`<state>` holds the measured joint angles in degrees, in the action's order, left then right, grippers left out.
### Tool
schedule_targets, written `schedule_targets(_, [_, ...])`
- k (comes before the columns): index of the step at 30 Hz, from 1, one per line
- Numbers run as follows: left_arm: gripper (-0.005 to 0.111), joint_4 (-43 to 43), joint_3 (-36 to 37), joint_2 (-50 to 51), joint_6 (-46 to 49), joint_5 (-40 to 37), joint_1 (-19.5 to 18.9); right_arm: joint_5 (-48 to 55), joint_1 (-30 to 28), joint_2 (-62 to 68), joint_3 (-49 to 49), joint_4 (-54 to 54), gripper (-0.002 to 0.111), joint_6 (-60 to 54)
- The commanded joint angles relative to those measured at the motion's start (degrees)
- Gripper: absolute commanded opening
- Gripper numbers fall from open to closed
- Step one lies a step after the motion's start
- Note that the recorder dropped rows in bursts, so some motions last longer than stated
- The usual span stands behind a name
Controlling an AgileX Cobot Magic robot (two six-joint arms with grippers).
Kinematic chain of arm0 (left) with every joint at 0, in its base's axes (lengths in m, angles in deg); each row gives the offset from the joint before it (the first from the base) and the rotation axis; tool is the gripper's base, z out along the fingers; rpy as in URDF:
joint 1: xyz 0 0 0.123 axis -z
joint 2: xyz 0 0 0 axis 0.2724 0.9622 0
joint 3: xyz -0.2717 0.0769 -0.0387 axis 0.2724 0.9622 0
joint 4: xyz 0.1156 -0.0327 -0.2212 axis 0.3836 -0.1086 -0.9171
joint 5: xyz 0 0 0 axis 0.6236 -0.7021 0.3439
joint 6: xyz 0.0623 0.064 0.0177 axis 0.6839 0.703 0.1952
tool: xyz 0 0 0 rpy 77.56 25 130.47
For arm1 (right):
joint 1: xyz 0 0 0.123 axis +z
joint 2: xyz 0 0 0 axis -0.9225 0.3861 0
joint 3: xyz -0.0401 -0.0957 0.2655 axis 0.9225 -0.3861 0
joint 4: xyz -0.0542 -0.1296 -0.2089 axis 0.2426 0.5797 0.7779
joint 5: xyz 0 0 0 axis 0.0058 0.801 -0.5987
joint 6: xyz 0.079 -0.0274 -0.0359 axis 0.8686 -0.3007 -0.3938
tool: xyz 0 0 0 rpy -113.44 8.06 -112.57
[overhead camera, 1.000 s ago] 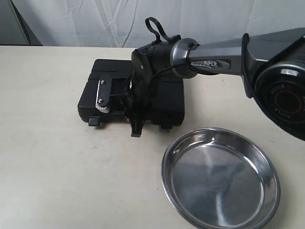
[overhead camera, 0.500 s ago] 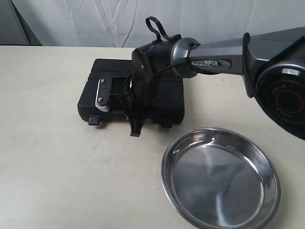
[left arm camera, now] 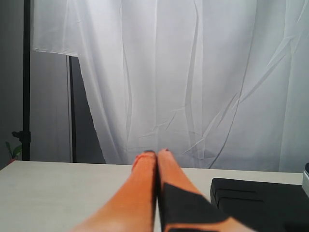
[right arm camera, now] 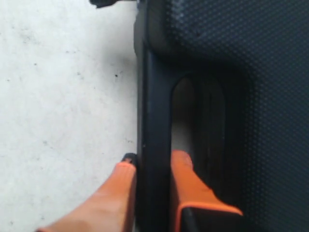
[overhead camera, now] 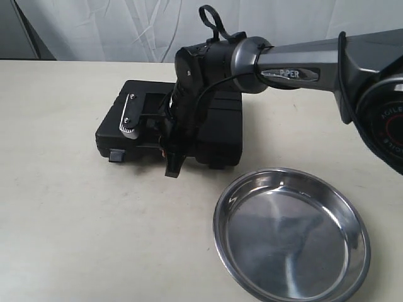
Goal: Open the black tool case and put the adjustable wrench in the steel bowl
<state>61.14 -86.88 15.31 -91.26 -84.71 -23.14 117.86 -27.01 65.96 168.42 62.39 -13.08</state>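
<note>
Exterior view: compared with half a second ago, the black tool case [overhead camera: 217, 129] has swung on the bench [overhead camera: 75, 220]. Its left end and the small latch [overhead camera: 116, 155] there have moved toward 9 o'clock, while its right end sits about where it was. The right arm's wrist stands a little higher and further toward 3 o'clock. The steel bowl [overhead camera: 291, 236] has not shifted.

The case is tilted, its near edge lifted by the handle, with its lid down, in the middle of the bench toward 12 o'clock. The right gripper [overhead camera: 171, 157] reaches down over its near edge. In the right wrist view the right gripper [right arm camera: 153, 164] has its jaws clamped on the moulded handle [right arm camera: 153, 111], one orange finger [right arm camera: 116, 198] outside the handle bar and the other inside the handle's opening.

The bowl sits at about 4 o'clock from the case, its rim near the case's near right corner but apart from it. Bare bench spreads from 6 to 9 o'clock of the case, out to the frame edges.

In the left wrist view the left gripper [left arm camera: 157, 157] has its jaws together, tips touching, above the bench, with a corner of the case [left arm camera: 260, 198] just beside it.
</note>
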Motion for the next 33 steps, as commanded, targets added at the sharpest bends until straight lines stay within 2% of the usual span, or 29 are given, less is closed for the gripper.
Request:
schedule_targets(1, [0.0,0.1,-0.2,0.3,-0.1,0.3,0.1,-3.0,-0.3,-1.2,0.4,-3.1,-0.001,-0.7])
schedule_targets(6, [0.0,0.1,-0.2,0.3,-0.1,0.3,0.1,-1.2,-0.3,-0.8,0.4,-3.3,-0.001,-3.1])
schedule_targets(10, [0.0,0.1,-0.2,0.3,-0.1,0.3,0.1,-2.9,-0.3,-1.5,0.4,-8.1,-0.001,-3.1])
schedule_targets(21, [0.0,0.1,-0.2,0.3,-0.1,0.3,0.1,-2.0,-0.3,1.6,0.4,-8.6,-0.001,-3.2])
schedule_targets(25, [0.0,0.1,-0.2,0.3,-0.1,0.3,0.1,-1.6,-0.3,-1.9,0.4,-10.9,-0.001,-3.2])
schedule_targets(30, [0.0,0.1,-0.2,0.3,-0.1,0.3,0.1,-6.4,-0.3,-5.7,0.4,-14.9,-0.001,-3.7])
schedule_targets(33, [0.0,0.1,-0.2,0.3,-0.1,0.3,0.1,-1.9,-0.3,-1.2,0.4,-14.9,-0.001,-3.7])
